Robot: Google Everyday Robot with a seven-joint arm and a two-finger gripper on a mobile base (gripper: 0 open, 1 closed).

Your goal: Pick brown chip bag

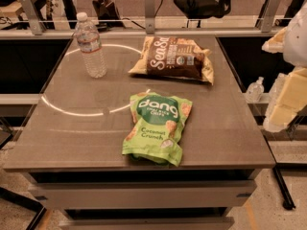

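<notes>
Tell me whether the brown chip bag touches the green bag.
Apart. The camera view shows bare table between the brown chip bag and the green bag. The end effector hangs at the right, off the table.

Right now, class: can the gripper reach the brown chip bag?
Probably yes: the gripper hangs right of the table, and the brown chip bag lies at the rear, apart from the green bag and bottle.

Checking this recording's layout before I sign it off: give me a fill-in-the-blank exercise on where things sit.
1. The water bottle stands to the ___ of the brown chip bag.
2. The dang bag, nearer the camera, is ___ in colour.
3. The claw hangs beyond the table's ___ edge, touching neither bag.
Missing words: left; green; right.
</notes>
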